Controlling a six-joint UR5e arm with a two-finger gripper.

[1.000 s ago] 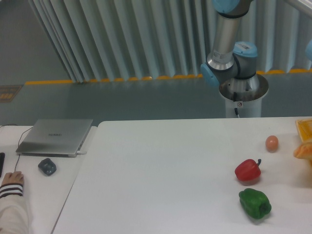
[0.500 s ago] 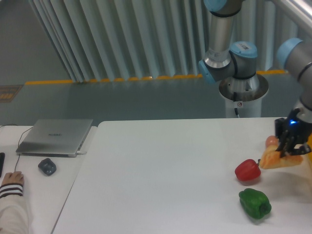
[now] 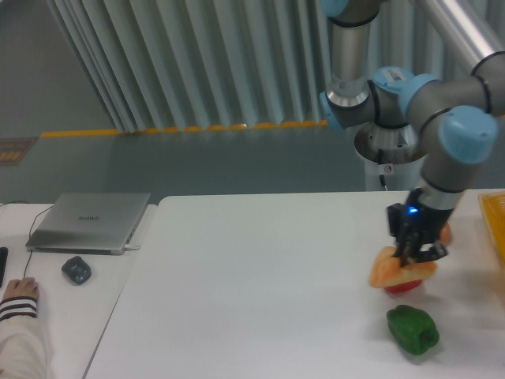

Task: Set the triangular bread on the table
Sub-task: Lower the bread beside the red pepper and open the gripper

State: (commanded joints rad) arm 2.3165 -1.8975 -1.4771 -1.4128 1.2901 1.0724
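While the arm reached over the right part of the table (image 3: 260, 268), the gripper (image 3: 413, 254) pointed downward with its two dark fingers (image 3: 404, 251) closed narrowly on the triangular bread (image 3: 397, 272), which hung just below the fingertips and clear of the tabletop. The bread appeared as a flat golden-orange wedge, tilted, its broad rounded end extending to the left of the fingers. Directly beneath the fingers and partly covered by the bread lay a red bell pepper (image 3: 404, 287), of which only the lower edge was visible. Whether bread and red pepper touched could not be told. Below the fingers and nearer the camera, a green bell pepper (image 3: 413, 329) rested on the table, apart from the red one. Just right of the fingers and behind them, a small orange-pink ball (image 3: 447, 232) showed only as a sliver beside the wrist. Far right of the fingers, at the picture's edge, stood part of a yellow basket (image 3: 494, 225). Far left of the fingers, a narrower white desk (image 3: 71, 308) carried a closed grey laptop (image 3: 91, 221) and a dark grey mouse (image 3: 76, 270), with a person's hand (image 3: 19, 288) in a striped cuff at its near left corner. A small blue light (image 3: 408, 211) glowed on the gripper body above the fingers
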